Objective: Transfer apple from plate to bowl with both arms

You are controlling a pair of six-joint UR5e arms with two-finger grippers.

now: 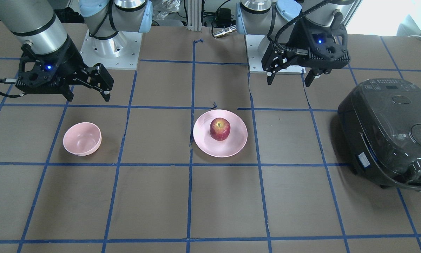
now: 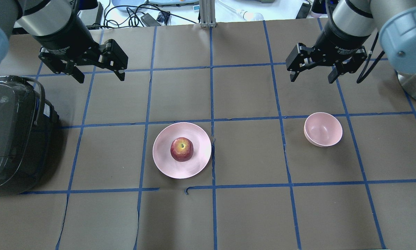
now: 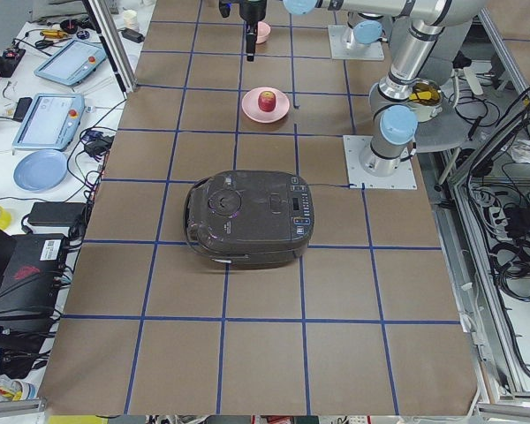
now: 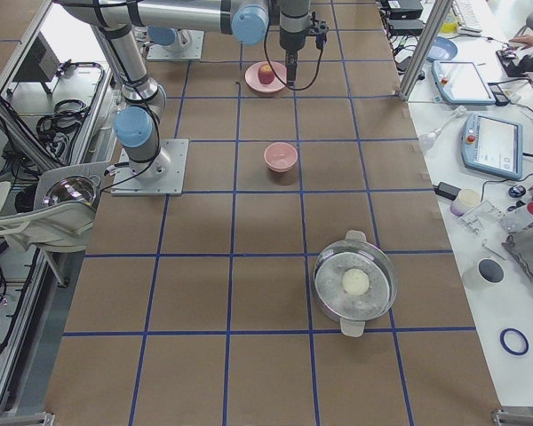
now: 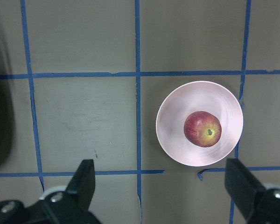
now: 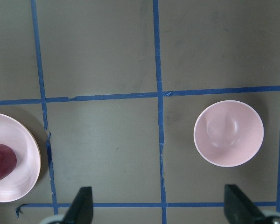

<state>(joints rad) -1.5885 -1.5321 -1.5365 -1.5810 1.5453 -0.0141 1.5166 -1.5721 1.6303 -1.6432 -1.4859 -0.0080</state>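
The red apple [image 2: 181, 149] sits upright on the wide pink plate [image 2: 166, 163] near the table's middle. The small deep pink bowl [image 2: 323, 129] stands empty to the plate's right. My left gripper [image 2: 101, 79] is open and empty, hovering beyond and left of the plate. My right gripper [image 2: 312, 80] is open and empty, hovering just beyond the bowl. The left wrist view shows the apple [image 5: 203, 129] on the plate [image 5: 172, 135]. The right wrist view shows the bowl [image 6: 228, 133] and the plate's edge [image 6: 18, 172].
A dark rice cooker [image 2: 10, 139] stands at the table's left end, near my left arm. A metal pot [image 4: 355, 284] holding a white round thing stands at the right end. Blue tape lines grid the brown table.
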